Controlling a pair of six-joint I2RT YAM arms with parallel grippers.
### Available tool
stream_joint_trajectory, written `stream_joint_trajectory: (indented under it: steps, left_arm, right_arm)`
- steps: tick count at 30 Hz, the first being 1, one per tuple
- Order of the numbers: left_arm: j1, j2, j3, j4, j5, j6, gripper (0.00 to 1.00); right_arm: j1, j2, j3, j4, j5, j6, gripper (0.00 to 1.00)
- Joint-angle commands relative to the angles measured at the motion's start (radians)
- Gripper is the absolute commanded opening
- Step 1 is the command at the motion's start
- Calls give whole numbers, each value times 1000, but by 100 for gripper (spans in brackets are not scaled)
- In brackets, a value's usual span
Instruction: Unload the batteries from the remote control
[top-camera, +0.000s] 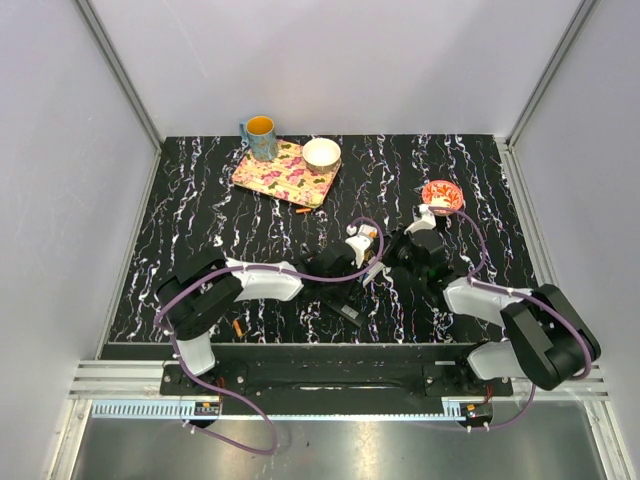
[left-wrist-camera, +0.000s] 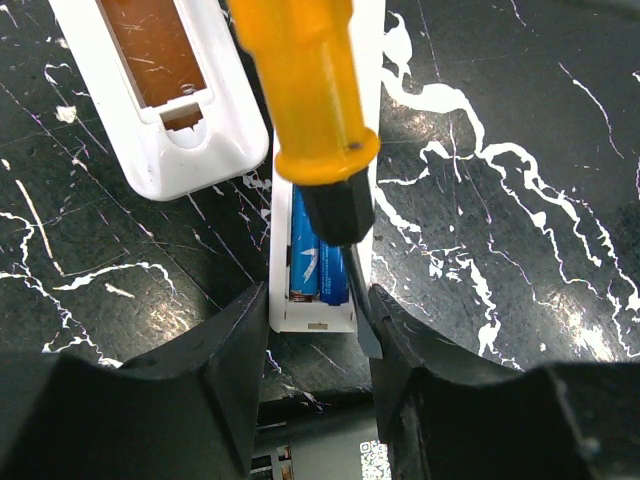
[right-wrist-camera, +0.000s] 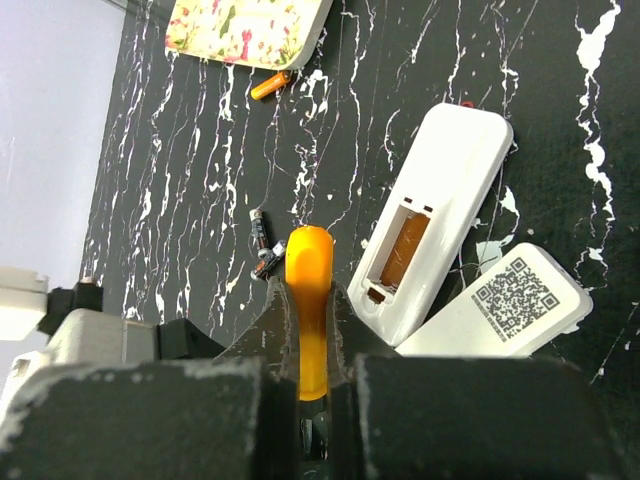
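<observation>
Black marbled desk (top-camera: 200, 220): left tool (left-wrist-camera: 318, 305) clamps the remote (left-wrist-camera: 302, 320), its blue batteries (left-wrist-camera: 318, 258) lengthwise just ahead, under the screwdriver (left-wrist-camera: 305, 80) tip held tight by the right tool (right-wrist-camera: 308, 345).

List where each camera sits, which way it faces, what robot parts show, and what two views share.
Top external: above and behind the robot, looking down on the table; both arms show.
Left wrist: on the left arm, looking down past the left gripper at the held remote and its blue batteries.
Right wrist: on the right arm, looking along the orange-handled tool in the right gripper.
Shared: both wrist views show that tool and the empty remote.
</observation>
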Motion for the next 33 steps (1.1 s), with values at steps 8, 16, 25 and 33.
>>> stream_joint_trajectory:
  steps: [8,16,25,33]
  left_arm:
    - [-2,15,7,8,-13,-6,0]
    - [-2,25,12,6,-10,-5,0]
    - [-2,25,13,2,-5,-3,0]
    - [-2,28,15,2,-7,-3,0]
  right_arm:
    - [-69,-128,44,-82,115,-186,0]
    - [-96,-68,29,-24,101,-187,0]
    - [-96,9,15,108,96,-154,0]
    - [-96,75,16,157,96,-131,0]
